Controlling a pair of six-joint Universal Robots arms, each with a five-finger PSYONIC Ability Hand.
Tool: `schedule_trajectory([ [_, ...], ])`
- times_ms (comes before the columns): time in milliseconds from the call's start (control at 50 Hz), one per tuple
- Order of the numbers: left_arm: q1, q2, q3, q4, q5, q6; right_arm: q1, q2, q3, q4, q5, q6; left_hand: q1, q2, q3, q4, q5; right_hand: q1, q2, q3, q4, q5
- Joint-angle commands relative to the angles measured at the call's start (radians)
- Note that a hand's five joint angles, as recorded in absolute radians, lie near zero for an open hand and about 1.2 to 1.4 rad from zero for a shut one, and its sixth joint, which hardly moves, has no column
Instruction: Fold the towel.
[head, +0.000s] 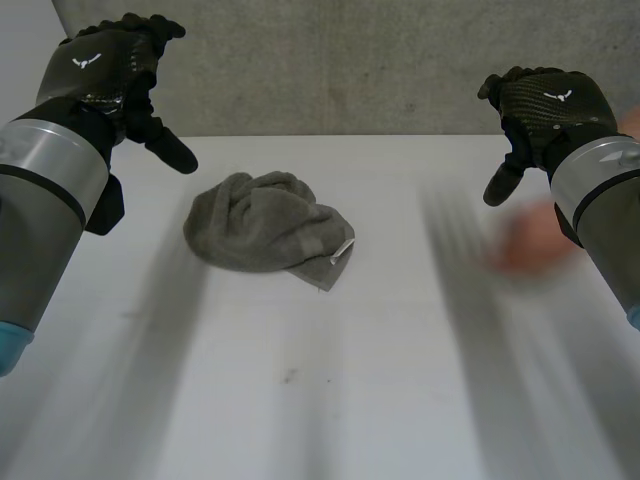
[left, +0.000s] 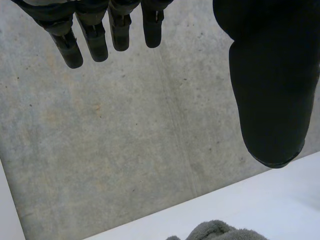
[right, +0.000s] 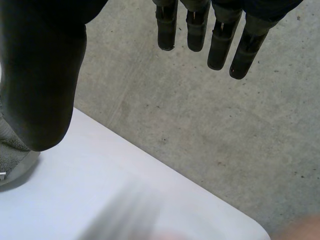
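White table (head: 330, 400) ahead of me, backed by a grey concrete wall (head: 350, 60).

Item under task: one grey towel (head: 268, 232). It lies crumpled in a loose heap on the table, towards the far edge, between the left arm (head: 45, 200) and the right arm (head: 605, 200) and somewhat nearer the left. I record it as unfolded: I can make out no flat layer or straight edge. A small white tag (head: 343, 250) shows on the side of the heap facing the right arm.

Left hand (head: 105, 70): raised clear of the table near its far edge, apart from the towel. In its wrist view the fingers (left: 92, 37) hang straight, set well off from the thumb (left: 270, 90), with bare wall between them. The top of the heap shows beyond the thumb's tip. Hand spread wide, holding nothing.

Right hand (head: 540, 100): raised likewise on the opposite side, well apart from the towel. Its wrist view shows straight fingers and a wide gap to the thumb, wall and table behind. An edge of the towel shows past the thumb. Hand spread wide, holding nothing.

Other: a pinkish blurred shape (head: 530, 240) over the table just beside the right arm. I cannot tell what it is.
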Motion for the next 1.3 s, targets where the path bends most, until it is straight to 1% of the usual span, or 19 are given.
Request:
schedule_trajectory([
  [20,0.011,-0.095,0.030,0.013,0.001,0.003,0.002,0.000,-0.001,0.000,-0.012,0.001,0.018,0.022,0.020,0.020,-0.004,-0.047,-0.072,-0.065,-0.080,-0.055],
  [140,0.012,-0.181,0.056,0.016,0.003,0.045,0.002,0.006,0.002,0.000,-0.081,0.001,0.015,0.019,0.017,0.017,-0.007,-0.047,-0.072,-0.065,-0.080,-0.055],
  [320,0.014,-0.434,0.145,0.083,0.075,0.253,-0.006,0.063,0.000,0.000,-0.197,-0.002,0.006,0.010,0.009,0.009,-0.016,-0.047,-0.072,-0.065,-0.080,-0.055],
  [400,0.014,-0.508,0.173,0.123,0.098,0.322,-0.009,0.080,-0.001,0.000,-0.204,-0.003,0.003,0.007,0.006,0.006,-0.019,-0.047,-0.072,-0.065,-0.080,-0.055],
  [540,0.014,-0.721,0.274,0.284,0.113,0.460,-0.011,0.108,0.000,0.000,-0.204,-0.002,0.015,0.019,0.017,0.017,-0.007,-0.047,-0.072,-0.065,-0.080,-0.055],
  [660,0.016,-0.856,0.368,0.295,0.123,0.511,-0.009,0.148,0.008,-0.025,-0.207,-0.002,0.053,0.057,0.055,0.055,0.031,-0.047,-0.072,-0.065,-0.080,-0.055],
  [720,0.016,-0.872,0.371,0.291,0.123,0.512,-0.002,0.199,0.032,-0.101,-0.228,0.000,0.129,0.132,0.131,0.131,0.107,-0.047,-0.072,-0.065,-0.080,-0.055],
  [800,0.014,-0.866,0.366,0.287,0.120,0.513,0.003,0.270,0.066,-0.212,-0.279,0.001,0.302,0.306,0.304,0.304,0.280,-0.047,-0.072,-0.065,-0.080,-0.055],
  [820,0.013,-0.859,0.360,0.286,0.116,0.513,0.011,0.302,0.077,-0.259,-0.309,0.003,0.428,0.431,0.430,0.430,0.406,-0.047,-0.072,-0.065,-0.080,-0.055],
  [840,0.012,-0.859,0.360,0.286,0.116,0.513,0.018,0.330,0.088,-0.296,-0.338,0.003,0.429,0.433,0.431,0.431,0.407,-0.047,-0.072,-0.065,-0.080,-0.055],
  [880,0.012,-0.830,0.336,0.284,0.116,0.506,0.023,0.351,0.091,-0.320,-0.360,0.000,0.823,0.827,0.826,0.826,0.801,-0.047,-0.072,-0.065,-0.080,-0.055],
  [900,0.012,-0.830,0.335,0.284,0.116,0.506,0.026,0.362,0.088,-0.331,-0.368,0.000,0.825,0.829,0.828,0.828,0.803,-0.047,-0.072,-0.065,-0.080,-0.055],
  [940,0.011,-0.788,0.290,0.283,0.115,0.503,0.026,0.365,0.085,-0.330,-0.369,0.000,1.158,1.162,1.161,1.160,1.136,-0.047,-0.072,-0.065,-0.080,-0.055],
  [1060,-0.001,-0.700,0.174,0.277,0.112,0.499,0.015,0.329,0.078,-0.322,-0.368,0.000,1.218,1.222,1.221,1.221,1.196,-0.047,-0.072,-0.065,-0.080,-0.055],
  [1100,-0.014,-0.599,0.054,0.248,0.112,0.468,0.011,0.300,0.078,-0.311,-0.368,0.000,1.218,1.222,1.221,1.221,1.196,-0.047,-0.072,-0.065,-0.080,-0.055],
  [1160,-0.027,-0.548,-0.005,0.229,0.110,0.436,0.011,0.261,0.066,-0.276,-0.365,0.000,1.218,1.222,1.221,1.221,1.196,-0.047,-0.072,-0.065,-0.080,-0.055],
  [1200,-0.081,-0.428,-0.123,0.182,0.112,0.305,0.009,0.257,0.037,-0.220,-0.355,0.000,1.218,1.222,1.221,1.221,1.196,-0.047,-0.072,-0.065,-0.080,-0.055],
  [1260,-0.112,-0.375,-0.172,0.159,0.115,0.224,0.009,0.264,0.010,-0.158,-0.342,0.000,1.218,1.222,1.221,1.221,1.196,-0.047,-0.072,-0.065,-0.080,-0.055],
  [1300,-0.174,-0.309,-0.235,0.113,0.121,0.091,0.011,0.269,-0.003,-0.132,-0.337,0.001,1.218,1.222,1.221,1.221,1.196,-0.047,-0.072,-0.065,-0.080,-0.055],
])
